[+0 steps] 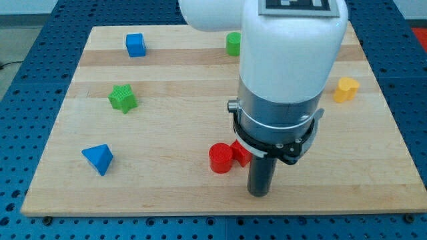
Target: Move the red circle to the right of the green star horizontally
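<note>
The red circle (pixel 220 158) lies on the wooden board (pixel 167 193) near the view's bottom middle. A second red block (pixel 241 154) touches its right side, partly hidden by the arm. The green star (pixel 123 99) sits well to the left and higher up. My tip (pixel 259 193) rests on the board just right of and below the red circle, a short gap apart from it. The arm's white body (pixel 290 60) covers the board's upper middle.
A blue cube (pixel 135 45) sits at the top left. A green block (pixel 233 44) shows at the top middle, partly behind the arm. A yellow block (pixel 345 89) lies at the right. A blue triangular block (pixel 99 159) lies at the bottom left.
</note>
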